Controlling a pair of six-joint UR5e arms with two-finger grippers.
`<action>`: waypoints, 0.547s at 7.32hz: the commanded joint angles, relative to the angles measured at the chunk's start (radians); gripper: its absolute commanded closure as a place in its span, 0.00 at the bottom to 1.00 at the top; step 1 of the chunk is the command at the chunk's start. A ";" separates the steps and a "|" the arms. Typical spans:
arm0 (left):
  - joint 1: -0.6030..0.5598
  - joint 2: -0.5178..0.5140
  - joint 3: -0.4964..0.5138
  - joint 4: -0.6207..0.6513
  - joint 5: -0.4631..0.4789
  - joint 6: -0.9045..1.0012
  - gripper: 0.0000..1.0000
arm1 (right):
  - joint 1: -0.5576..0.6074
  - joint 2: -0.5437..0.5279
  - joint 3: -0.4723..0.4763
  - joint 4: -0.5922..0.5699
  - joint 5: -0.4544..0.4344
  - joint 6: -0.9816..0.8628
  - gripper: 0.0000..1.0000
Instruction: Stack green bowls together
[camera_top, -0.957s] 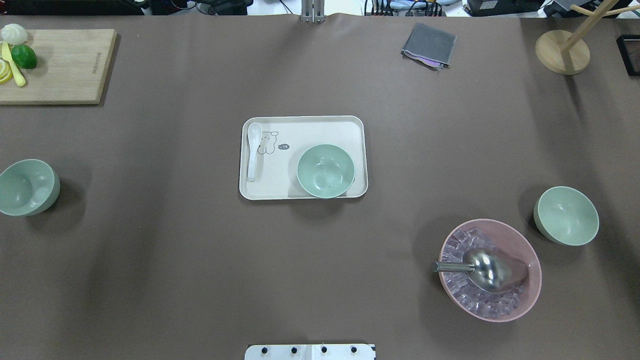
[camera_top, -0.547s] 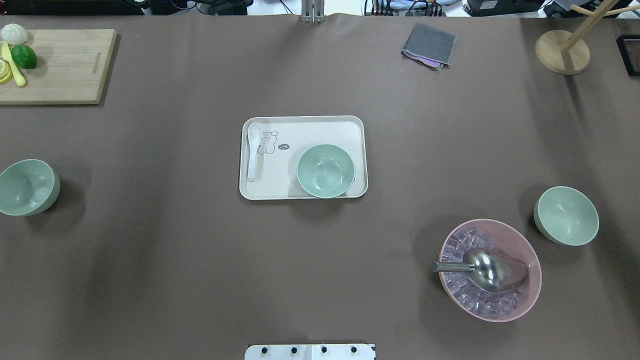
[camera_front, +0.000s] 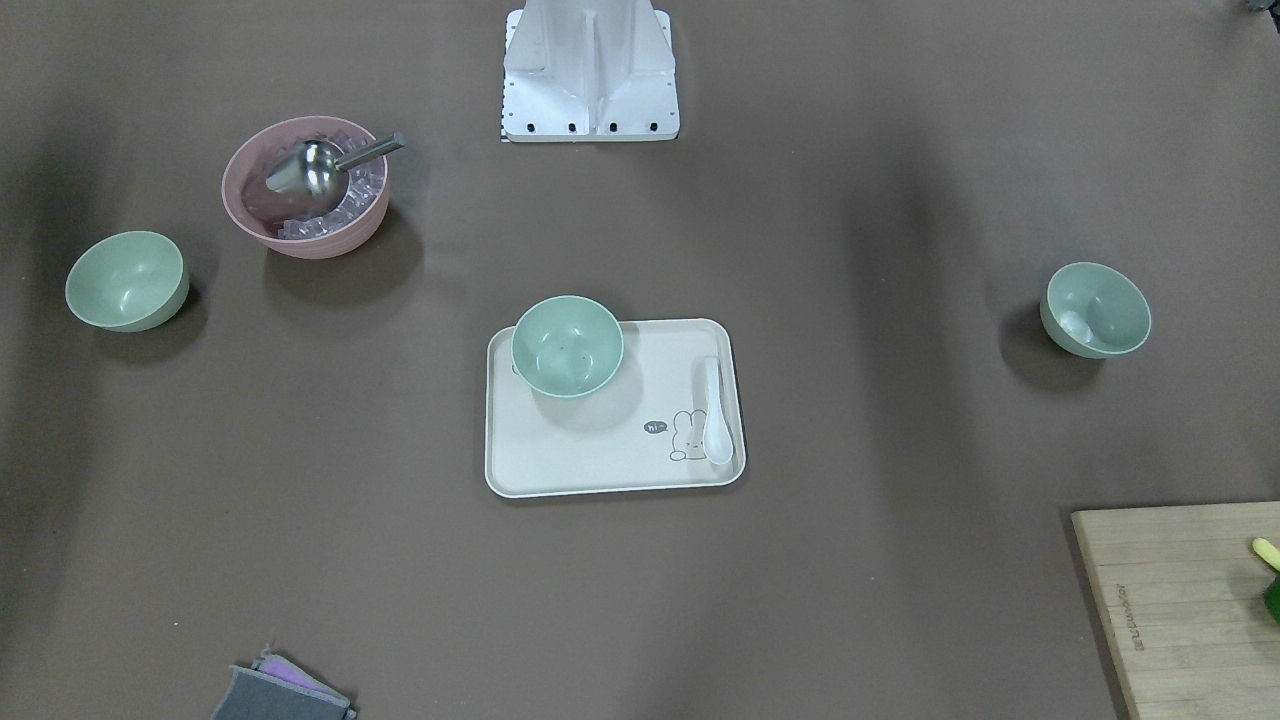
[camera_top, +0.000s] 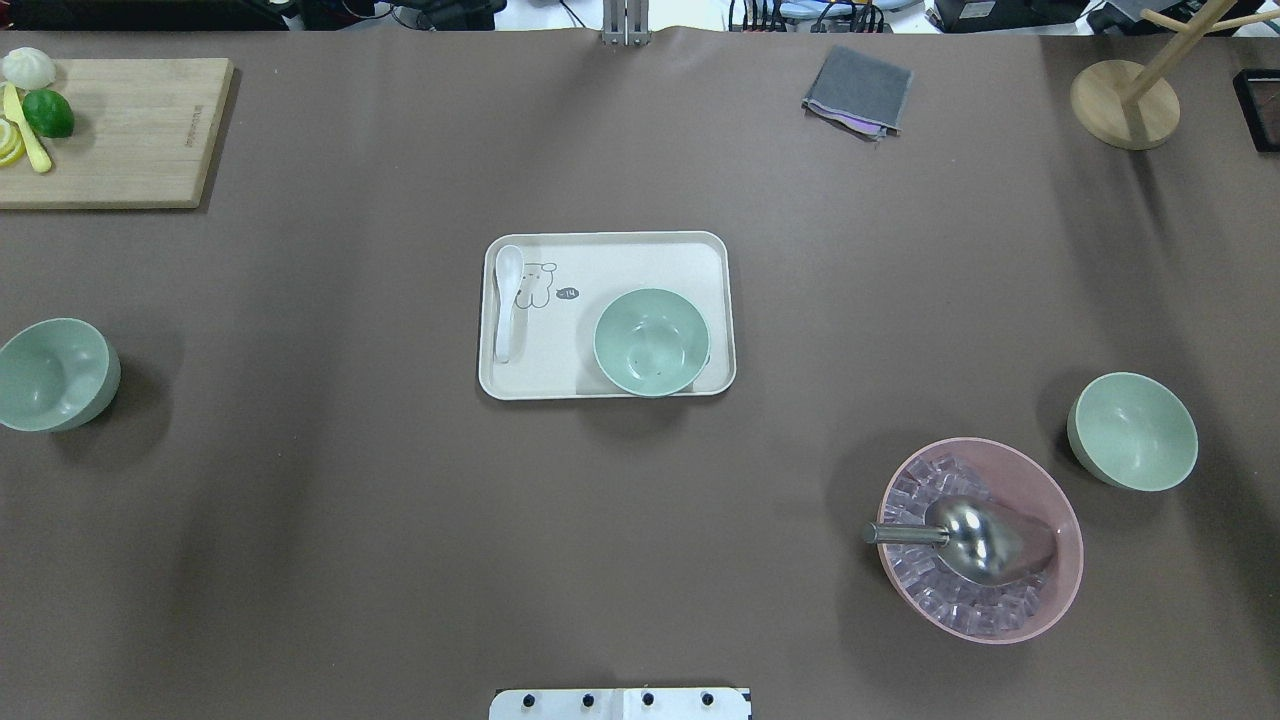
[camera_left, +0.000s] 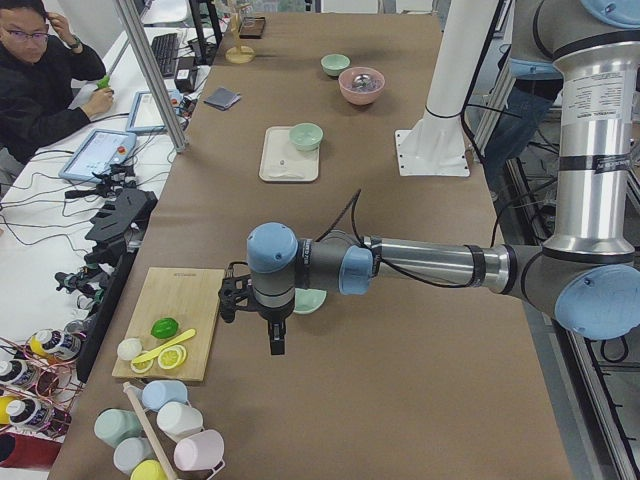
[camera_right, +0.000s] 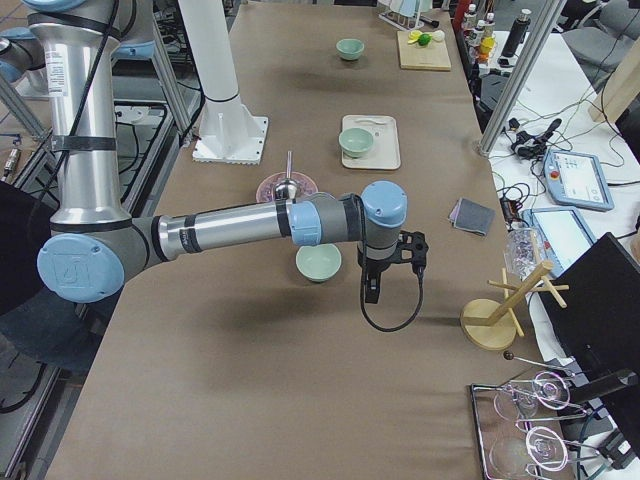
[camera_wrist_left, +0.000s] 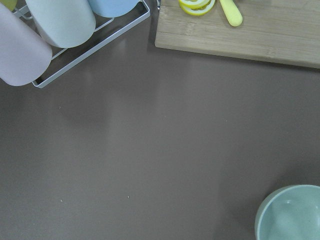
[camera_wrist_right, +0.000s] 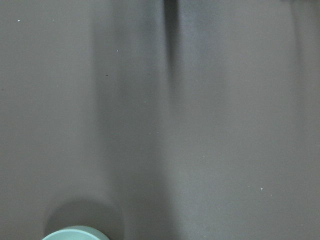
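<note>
Three pale mint-green bowls stand apart and upright. One bowl (camera_top: 52, 374) sits at the table's left edge, one bowl (camera_top: 651, 341) on the cream tray (camera_top: 620, 262), and one bowl (camera_top: 1133, 431) at the right. My left gripper (camera_left: 275, 338) hangs above the table beside the left bowl (camera_left: 311, 300), which shows in the corner of the left wrist view (camera_wrist_left: 290, 214). My right gripper (camera_right: 369, 290) hangs beside the right bowl (camera_right: 319, 263), whose rim shows in the right wrist view (camera_wrist_right: 75, 234). I cannot tell whether either gripper is open or shut.
A pink bowl (camera_top: 1040, 480) with ice and a metal scoop (camera_top: 975, 540) stands close to the right green bowl. A white spoon (camera_top: 507, 300) lies on the tray. A cutting board (camera_top: 120, 130), grey cloth (camera_top: 858, 90), wooden stand (camera_top: 1125, 105) and cup rack (camera_wrist_left: 60, 30) lie around the edges.
</note>
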 joint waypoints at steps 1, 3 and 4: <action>0.002 -0.018 0.004 0.000 0.000 -0.001 0.02 | -0.001 0.009 -0.001 0.000 -0.005 0.002 0.00; 0.002 -0.021 -0.002 0.002 0.000 -0.003 0.02 | 0.000 0.008 0.005 0.000 -0.004 0.003 0.00; 0.002 -0.021 0.005 0.000 -0.001 -0.001 0.02 | 0.000 0.006 0.005 -0.001 -0.004 0.003 0.00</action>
